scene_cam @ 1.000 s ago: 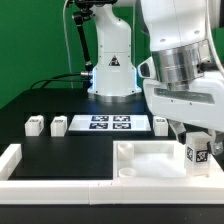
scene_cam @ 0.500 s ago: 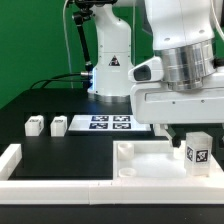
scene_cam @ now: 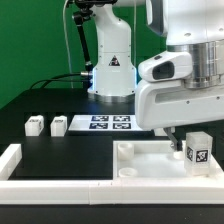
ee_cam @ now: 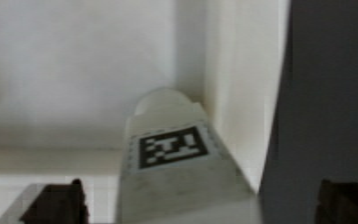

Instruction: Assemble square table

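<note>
The white square tabletop (scene_cam: pixel 146 160) lies at the front of the exterior view's right. One white tagged leg (scene_cam: pixel 197 150) stands upright on its right corner. My gripper (scene_cam: pixel 190 135) hangs around this leg, open. In the wrist view the leg (ee_cam: pixel 176 150) sits between my two dark fingertips (ee_cam: pixel 60 203), with a gap on each side, and my gripper (ee_cam: pixel 202 205) does not touch it. The tabletop's surface (ee_cam: pixel 51 80) shows behind the leg. Two more legs (scene_cam: pixel 34 125) (scene_cam: pixel 58 125) stand on the black table at the exterior view's left.
The marker board (scene_cam: pixel 108 123) lies in the middle, behind the tabletop. A long white border rail (scene_cam: pixel 30 165) runs along the front and left. The arm's base (scene_cam: pixel 112 70) stands at the back. My arm's body hides the area behind the tabletop on the right.
My gripper has let go of the upright leg. The leg stays standing on the tabletop's corner.
</note>
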You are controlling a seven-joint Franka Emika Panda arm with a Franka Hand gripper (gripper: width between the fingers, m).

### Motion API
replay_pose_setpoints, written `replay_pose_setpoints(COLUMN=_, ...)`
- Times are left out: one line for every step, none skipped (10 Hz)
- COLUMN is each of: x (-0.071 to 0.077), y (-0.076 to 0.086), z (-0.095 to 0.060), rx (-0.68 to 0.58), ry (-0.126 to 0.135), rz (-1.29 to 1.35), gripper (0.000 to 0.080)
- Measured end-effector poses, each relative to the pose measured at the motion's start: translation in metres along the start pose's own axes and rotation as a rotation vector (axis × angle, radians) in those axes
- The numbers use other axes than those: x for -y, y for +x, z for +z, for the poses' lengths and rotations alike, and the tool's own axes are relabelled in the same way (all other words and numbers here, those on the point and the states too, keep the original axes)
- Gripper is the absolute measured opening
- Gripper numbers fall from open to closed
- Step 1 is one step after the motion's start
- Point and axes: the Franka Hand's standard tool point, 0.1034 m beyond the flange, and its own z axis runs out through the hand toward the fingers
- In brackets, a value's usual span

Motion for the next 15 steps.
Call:
replay_pose_setpoints(x=0.0011, y=0.0001, z=0.0001, rx=0.000, ry=0.001, rz=0.017, gripper=0.0649)
replay_pose_setpoints(x=0.0014, y=-0.0001, z=0.0002, rx=0.000, ry=0.001, rz=0.034, gripper=0.0559)
replay_pose_setpoints(x=0.0009, y=-0.0003, z=0.0004, rx=0.000, ry=0.001, rz=0.034, gripper=0.0377)
replay_pose_setpoints(x=0.0011, y=-0.0002, z=0.0004, rx=0.000, ry=0.002, rz=0.104, gripper=0.0291)
replay_pose_setpoints(x=0.0011, y=-0.0002, z=0.0004, rx=0.000, ry=0.002, rz=0.185, gripper=0.0291)
replay_pose_setpoints(x=0.0010, y=-0.0001, z=0.0003, rx=-0.001, ry=0.002, rz=0.240, gripper=0.0291)
replay_pose_setpoints(x=0.0009, y=-0.0001, z=0.0003, rx=-0.001, ry=0.002, rz=0.328, gripper=0.0291)
replay_pose_setpoints(x=0.0003, y=0.0003, z=0.0000, rx=-0.005, ry=0.012, rz=0.471, gripper=0.0291)
replay_pose_setpoints(x=0.0007, y=0.0008, z=-0.0012, rx=-0.006, ry=0.014, rz=0.642, gripper=0.0291)
replay_pose_setpoints(x=0.0006, y=0.0008, z=-0.0010, rx=-0.004, ry=0.014, rz=0.806, gripper=0.0291)
replay_pose_setpoints(x=0.0011, y=0.0008, z=-0.0007, rx=-0.002, ry=0.016, rz=0.934, gripper=0.0291)
replay_pose_setpoints(x=0.0018, y=0.0006, z=-0.0003, rx=0.001, ry=0.019, rz=1.097, gripper=0.0292)
replay_pose_setpoints(x=0.0013, y=0.0004, z=0.0011, rx=0.010, ry=0.036, rz=1.225, gripper=0.0292)
replay_pose_setpoints(x=0.0014, y=0.0005, z=0.0017, rx=0.017, ry=0.050, rz=1.332, gripper=0.0292)
replay_pose_setpoints(x=0.0015, y=0.0013, z=0.0016, rx=0.019, ry=0.063, rz=1.440, gripper=0.0292)
